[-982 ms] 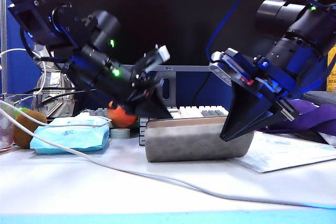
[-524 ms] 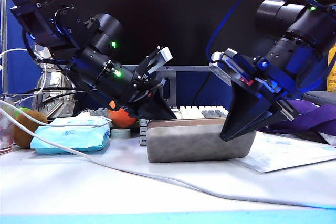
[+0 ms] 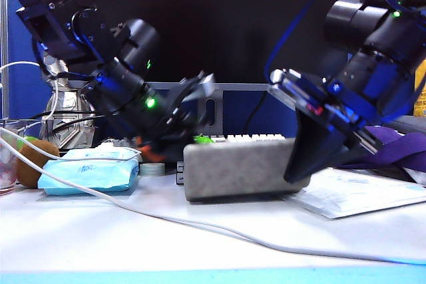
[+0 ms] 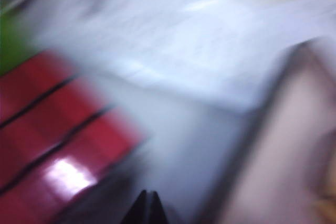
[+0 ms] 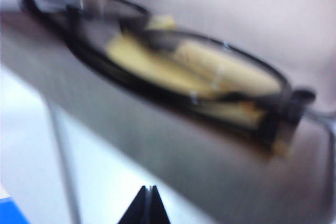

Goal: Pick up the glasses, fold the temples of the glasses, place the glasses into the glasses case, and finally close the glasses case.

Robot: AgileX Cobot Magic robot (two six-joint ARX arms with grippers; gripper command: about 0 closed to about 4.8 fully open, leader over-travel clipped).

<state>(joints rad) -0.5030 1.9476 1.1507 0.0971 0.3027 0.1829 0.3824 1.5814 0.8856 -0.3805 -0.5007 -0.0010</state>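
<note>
The glasses case [image 3: 236, 167] lies mid-table with its grey outside facing the exterior camera. In the right wrist view the black-framed glasses [image 5: 173, 72] lie inside it on the beige lining, above the grey rim of the glasses case [image 5: 157, 135]. The picture is too blurred to show the temples clearly. My right gripper [image 3: 296, 176] is shut against the case's right end, and its tips [image 5: 148, 190] are together. My left gripper [image 3: 188, 139] is shut behind the case's left top corner. In the blurred left wrist view its tips [image 4: 148, 195] meet beside the case's beige edge [image 4: 294, 145].
A light-blue tissue pack [image 3: 90, 171] and a kiwi [image 3: 30, 161] lie at the left. A white cable [image 3: 200, 227] crosses the front of the table. A paper sheet [image 3: 359, 194] lies at the right. A keyboard [image 3: 256, 139] is behind the case. A red cube [image 4: 52, 145] sits near the left gripper.
In the exterior view the case's grey face has grown taller and the beige strip along its top has gone. The left gripper has turned and dropped behind the case's left end.
</note>
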